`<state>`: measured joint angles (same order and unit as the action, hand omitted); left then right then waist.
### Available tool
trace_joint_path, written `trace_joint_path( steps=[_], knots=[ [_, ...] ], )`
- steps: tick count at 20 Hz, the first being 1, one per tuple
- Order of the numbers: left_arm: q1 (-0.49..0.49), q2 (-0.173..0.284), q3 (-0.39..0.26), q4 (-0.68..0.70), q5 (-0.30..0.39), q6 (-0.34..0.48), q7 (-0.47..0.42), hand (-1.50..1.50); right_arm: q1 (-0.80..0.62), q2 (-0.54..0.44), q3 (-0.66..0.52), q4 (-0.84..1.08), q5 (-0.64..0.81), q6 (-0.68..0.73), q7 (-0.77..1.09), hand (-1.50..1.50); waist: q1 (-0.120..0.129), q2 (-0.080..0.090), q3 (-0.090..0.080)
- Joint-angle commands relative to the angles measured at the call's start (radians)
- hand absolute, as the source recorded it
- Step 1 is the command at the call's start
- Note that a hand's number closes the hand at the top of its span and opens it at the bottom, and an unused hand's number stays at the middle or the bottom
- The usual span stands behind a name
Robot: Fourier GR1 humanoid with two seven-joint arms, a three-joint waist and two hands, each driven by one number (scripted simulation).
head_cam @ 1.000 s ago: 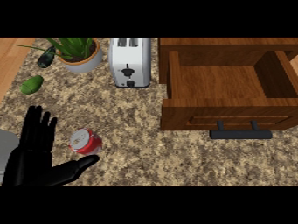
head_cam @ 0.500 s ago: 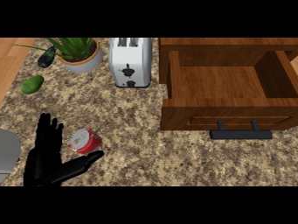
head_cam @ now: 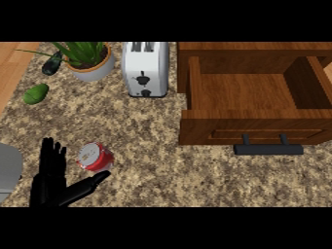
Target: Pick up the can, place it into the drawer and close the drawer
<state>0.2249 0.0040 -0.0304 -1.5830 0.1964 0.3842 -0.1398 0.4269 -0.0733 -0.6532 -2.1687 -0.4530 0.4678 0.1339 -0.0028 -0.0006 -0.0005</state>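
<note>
I see red can, silver top, standing on near-left counter. My left hand just beside it, fingers straight, thumb spread under can. Open wooden drawer far right.

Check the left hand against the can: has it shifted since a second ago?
Yes. The left hand has slid toward the view's lower edge and turned, its fingers now left of the can, thumb below it. The can itself sits unmoved.
</note>
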Motion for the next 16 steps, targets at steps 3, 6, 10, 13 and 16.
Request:
trace_joint_path(
  steps=[3, 6, 10, 13, 16],
  knots=[
    [-0.031, 0.005, 0.055, 0.138, 0.046, -0.066, -0.063, -1.50, -0.019, 0.019, -0.012, 0.028, 0.008, 0.056, -0.009, -1.50, -0.001, 0.000, 0.000],
    [-0.071, 0.004, 0.083, 0.231, 0.054, -0.089, -0.113, -1.50, 0.039, 0.026, -0.080, -0.014, -0.058, 0.080, -0.002, -1.50, -0.005, 0.000, 0.000],
    [-0.116, 0.001, 0.111, 0.364, 0.101, -0.135, -0.178, -1.50, 0.081, 0.025, -0.112, -0.038, -0.099, 0.118, 0.016, -1.50, -0.010, 0.000, 0.000],
    [-0.084, 0.001, 0.108, 0.388, 0.118, -0.174, -0.237, -1.50, -0.007, 0.064, -0.060, -0.041, -0.003, 0.079, 0.031, -1.50, -0.001, 0.000, 0.000],
    [-0.132, 0.018, 0.146, 0.462, 0.148, -0.218, -0.262, -1.50, -0.032, 0.057, -0.063, -0.071, -0.034, 0.044, 0.087, -1.50, -0.001, 0.001, 0.000]
  ],
)
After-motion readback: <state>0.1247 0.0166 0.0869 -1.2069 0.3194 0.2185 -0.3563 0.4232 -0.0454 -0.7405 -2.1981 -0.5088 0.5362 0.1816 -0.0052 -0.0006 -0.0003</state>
